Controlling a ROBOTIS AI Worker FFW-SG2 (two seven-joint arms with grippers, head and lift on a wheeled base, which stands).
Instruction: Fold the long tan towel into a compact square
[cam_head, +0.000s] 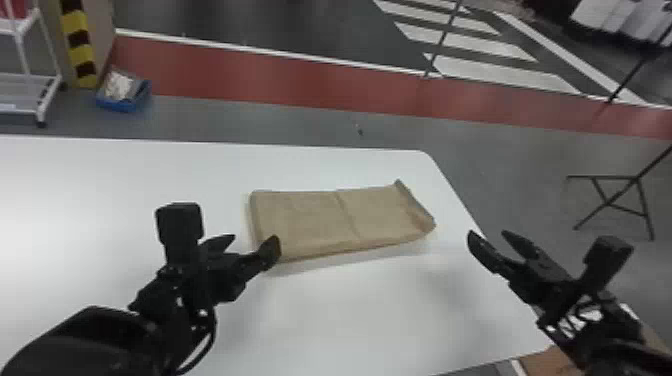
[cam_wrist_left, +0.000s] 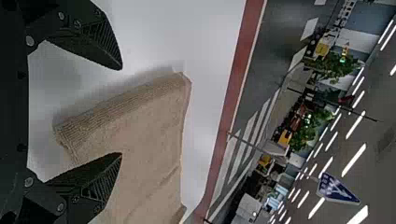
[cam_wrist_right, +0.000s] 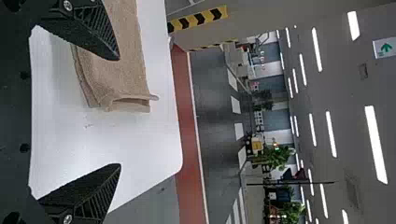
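Observation:
The tan towel (cam_head: 310, 220) lies folded into a flat rectangle on the white table (cam_head: 365, 300), a crease across its middle and its right end slightly raised. Over its near left corner stands my left gripper (cam_head: 245, 242), open and holding nothing. My right gripper (cam_head: 492, 240) is open to the right of the towel, by the table's right edge. In the left wrist view the towel (cam_wrist_left: 144, 126) shows its layered end beyond the left gripper (cam_wrist_left: 122, 112). The right wrist view has the towel's (cam_wrist_right: 121, 70) loose end beyond the spread right gripper (cam_wrist_right: 120, 112).
Beyond the table are a blue bin (cam_head: 122, 95) and a white rack (cam_head: 30, 80) on the floor. A dark metal stand (cam_head: 615, 200) is off to the right. Bare table surrounds the towel.

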